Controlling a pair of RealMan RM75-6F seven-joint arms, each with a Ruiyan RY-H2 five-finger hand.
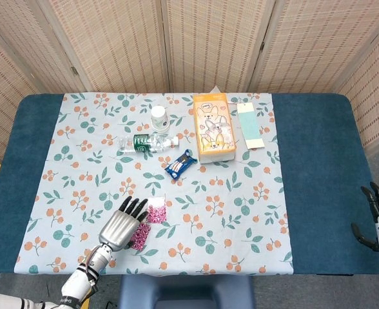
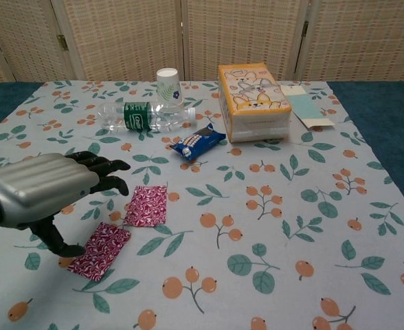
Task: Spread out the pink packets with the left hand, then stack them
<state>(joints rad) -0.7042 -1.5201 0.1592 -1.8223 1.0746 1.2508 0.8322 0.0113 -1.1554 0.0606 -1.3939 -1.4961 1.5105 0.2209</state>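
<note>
On the floral cloth (image 2: 312,227), two pink packets (image 2: 146,205) lie apart beside the left hand (image 2: 44,189)

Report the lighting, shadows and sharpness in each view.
Head view: even, soft light, white glare on the far packet; the left hand casts only a faint shadow; everything sharp. Chest view: the left hand looms large and close, a soft shadow under it by the near packet; the bottle shows small highlights; focus holds throughout.

A blue table (image 1: 318,167) carries a floral cloth (image 1: 241,212) spread flat over its middle.
</note>
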